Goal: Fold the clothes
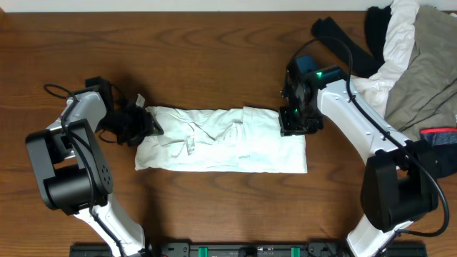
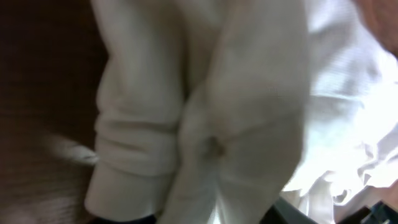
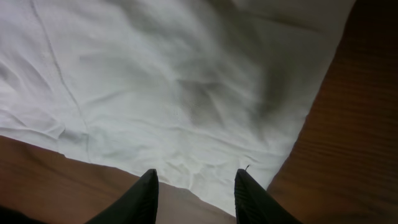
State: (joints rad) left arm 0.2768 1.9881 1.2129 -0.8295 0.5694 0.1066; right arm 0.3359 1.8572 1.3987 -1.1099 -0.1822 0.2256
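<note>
A white shirt (image 1: pixel 221 139) lies folded into a long band across the middle of the wooden table (image 1: pixel 214 57). My left gripper (image 1: pixel 146 123) is at the band's left end. In the left wrist view, bunched white fabric (image 2: pixel 249 93) fills the frame and runs down between the jaws, so the left gripper (image 2: pixel 211 214) is closing on it; its fingers are almost hidden. My right gripper (image 1: pixel 293 121) hovers over the band's far right corner. In the right wrist view the right gripper (image 3: pixel 196 180) is open above the shirt's (image 3: pixel 174 81) edge, with cloth and bare wood showing between the fingertips (image 3: pixel 149 180).
A heap of other clothes (image 1: pixel 414 50), white, black and grey-khaki, sits at the back right corner. A dark garment with a red band (image 1: pixel 439 132) lies at the right edge beside the right arm. Cables trail behind both arms.
</note>
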